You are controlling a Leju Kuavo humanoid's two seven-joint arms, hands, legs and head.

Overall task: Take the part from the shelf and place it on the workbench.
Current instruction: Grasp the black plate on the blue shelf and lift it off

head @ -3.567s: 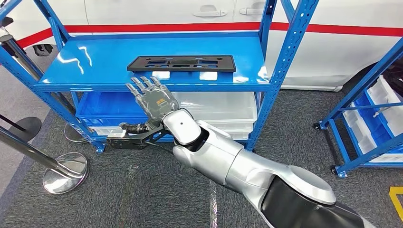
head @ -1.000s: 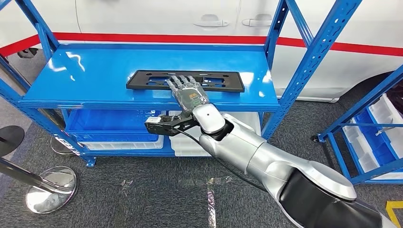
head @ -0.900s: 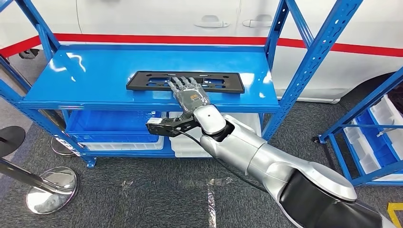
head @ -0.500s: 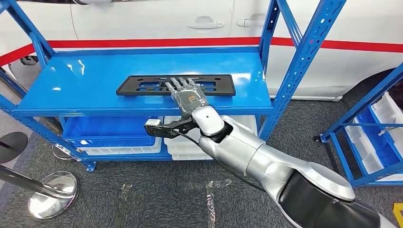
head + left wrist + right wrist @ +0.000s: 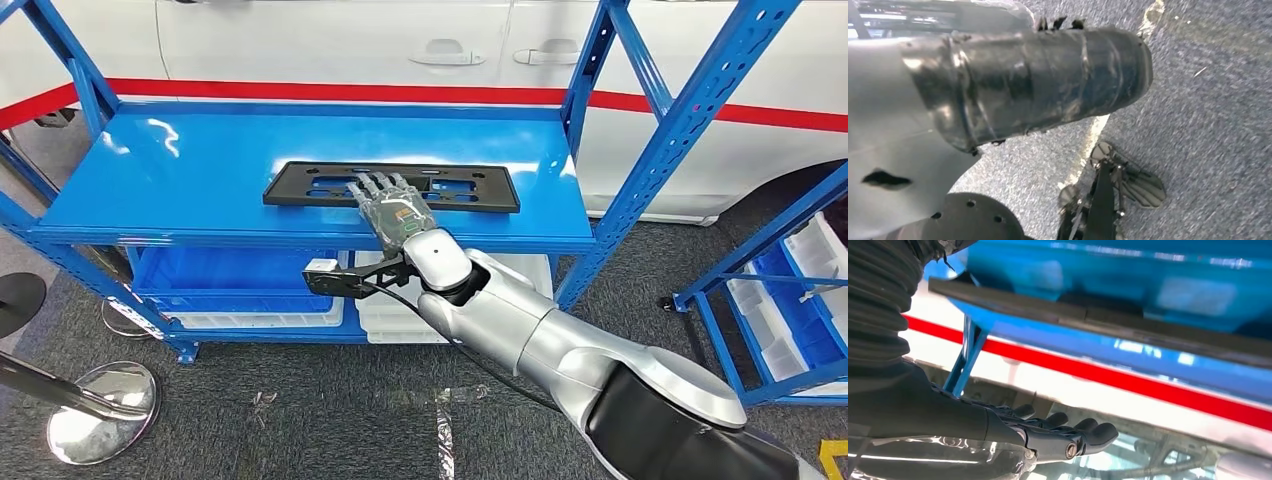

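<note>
1. On the top level of the blue metal shelf (image 5: 180,170), the part (image 5: 300,186) lies flat, a long black plate pierced with rectangular cut-outs, toward the front edge.
2. Compared with the frame from 3.6 s ago, when the right hand (image 5: 393,208) hung in front of the shelf's front edge, short of the part, it now reaches over the shelf with its fingers (image 5: 372,184) extended flat across the part's middle. The fingers are spread and nothing is gripped.
3. Over the last second the hand's pose on the part has barely altered; the whole picture has shifted slightly, so the camera has moved.
4. The right wrist view shows the dark fingers (image 5: 1083,435) straight and apart, beside the part's thin black edge (image 5: 1108,320) on the glossy blue surface.
5. The left hand's state cannot be told from the left wrist view.
6. The arm is smooth silver; the floor (image 5: 300,420) is coarse grey carpet. Behind the shelf stands a white car (image 5: 330,45) with a red stripe.
</note>
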